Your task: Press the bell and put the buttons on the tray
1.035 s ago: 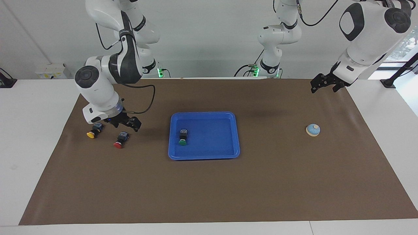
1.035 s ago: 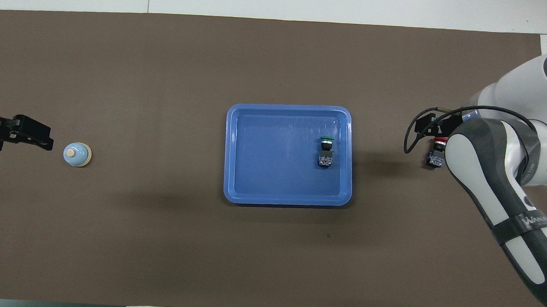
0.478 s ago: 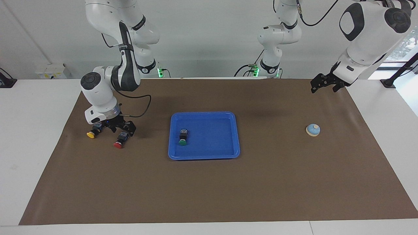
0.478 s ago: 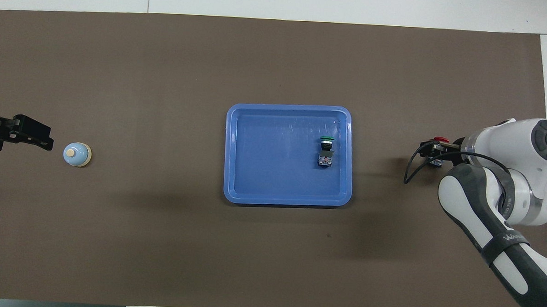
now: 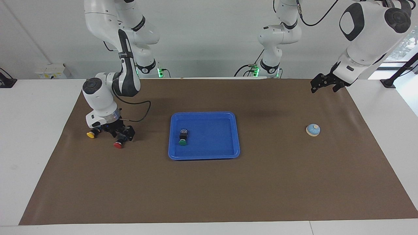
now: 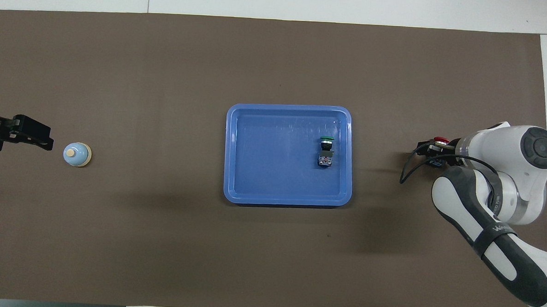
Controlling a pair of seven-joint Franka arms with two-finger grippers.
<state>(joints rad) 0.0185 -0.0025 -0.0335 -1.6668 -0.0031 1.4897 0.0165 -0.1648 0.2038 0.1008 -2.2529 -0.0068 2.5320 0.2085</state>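
the right gripper is set low around the black body of the red-capped push button, jaws partly closed; a firm hold cannot be told. the yellow-capped push button lies just beside it, near the brown mat's edge. the green-capped push button lies in the shallow blue plastic tray, with bare mat all around. the left gripper is held wide open, empty, over the mat's edge, well apart from the small light-blue dome bell.

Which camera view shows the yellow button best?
The facing view: the yellow button lies in plain sight on the mat beside the right hand. In the overhead view the right arm covers it, so it does not show.
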